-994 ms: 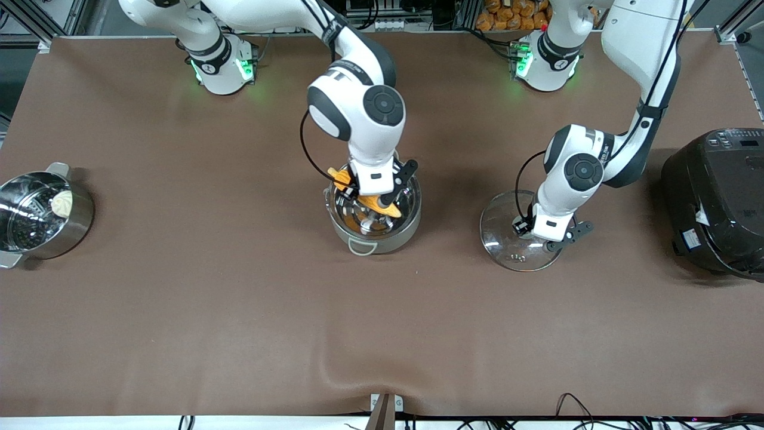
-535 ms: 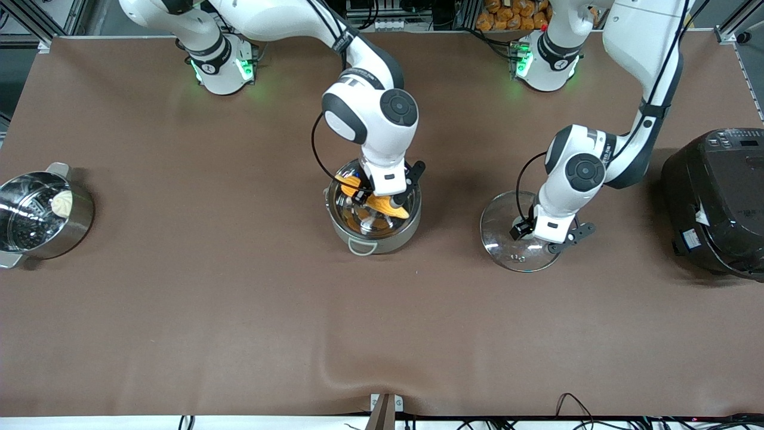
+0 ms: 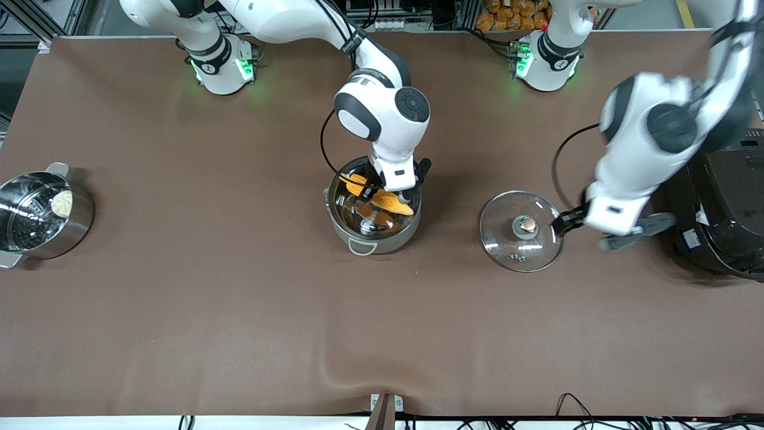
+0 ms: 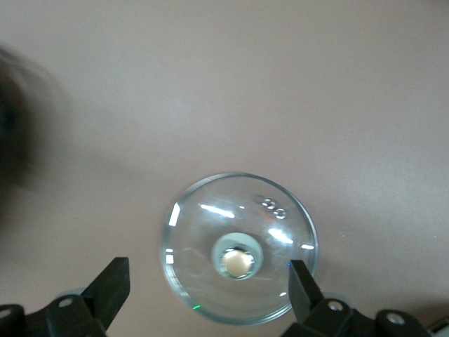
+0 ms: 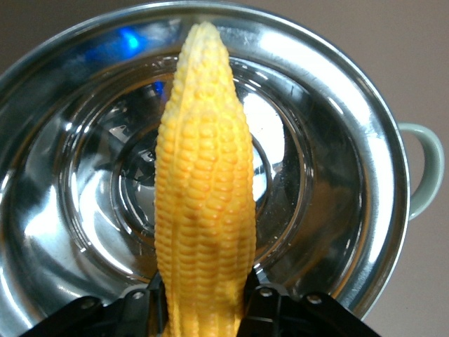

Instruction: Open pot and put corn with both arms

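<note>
The steel pot (image 3: 395, 237) stands open mid-table, its inside bare in the right wrist view (image 5: 337, 126). My right gripper (image 3: 385, 199) is shut on the yellow corn (image 3: 382, 202) around its middle and holds it over the pot's mouth; the cob (image 5: 207, 196) points across the bowl. The glass lid (image 3: 512, 242) with its copper knob (image 3: 527, 224) lies flat on the table beside the pot, toward the left arm's end. My left gripper (image 3: 604, 232) is open and empty, up in the air over the lid's edge. The left wrist view shows the lid (image 4: 210, 217) below its spread fingers (image 4: 109, 291).
A black electric cooker (image 3: 719, 203) stands at the left arm's end of the table, close to my left wrist. A steel pot with a perforated insert and a white bun (image 3: 45, 212) stands at the right arm's end.
My left gripper has let go of the lid knob, risen and swung toward the cooker. My right gripper has shifted a little with the corn over the pot.
</note>
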{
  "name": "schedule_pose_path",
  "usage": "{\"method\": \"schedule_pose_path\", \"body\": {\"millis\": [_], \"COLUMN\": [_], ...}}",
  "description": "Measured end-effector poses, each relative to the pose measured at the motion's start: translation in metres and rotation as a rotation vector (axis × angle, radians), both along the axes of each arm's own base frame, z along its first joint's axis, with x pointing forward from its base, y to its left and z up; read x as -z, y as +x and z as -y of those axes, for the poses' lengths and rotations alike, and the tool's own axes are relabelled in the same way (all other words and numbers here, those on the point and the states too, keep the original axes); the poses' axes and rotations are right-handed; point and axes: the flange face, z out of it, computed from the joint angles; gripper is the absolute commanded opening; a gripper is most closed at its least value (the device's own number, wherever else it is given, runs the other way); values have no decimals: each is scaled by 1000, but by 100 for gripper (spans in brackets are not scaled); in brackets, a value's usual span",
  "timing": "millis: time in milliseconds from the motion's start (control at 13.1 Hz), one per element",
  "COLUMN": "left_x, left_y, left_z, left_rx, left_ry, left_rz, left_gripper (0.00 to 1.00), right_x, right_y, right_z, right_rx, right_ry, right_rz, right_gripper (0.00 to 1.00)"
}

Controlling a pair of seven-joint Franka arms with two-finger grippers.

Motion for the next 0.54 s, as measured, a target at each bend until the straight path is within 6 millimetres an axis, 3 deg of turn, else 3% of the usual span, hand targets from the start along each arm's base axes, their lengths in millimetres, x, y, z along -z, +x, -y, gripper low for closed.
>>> {"method": "schedule_pose_path", "body": {"millis": [153,229,535], "left_x": [-51,-67,-105], "left_y": [2,2,0], "left_z": [-20,-23,-25], "left_rx": [42,70,128], "left_ry": [13,17,5], "left_rz": [-8,-12,-10], "left_gripper": [100,100,100], "right_x": [-1,-2,-11], "right_y": [1,3,10], "right_z": [0,1,2], "right_rx": [4,8,35], "right_ry": [1,3,15], "right_rz": [4,7,27], "right_gripper": [100,100,100]}}
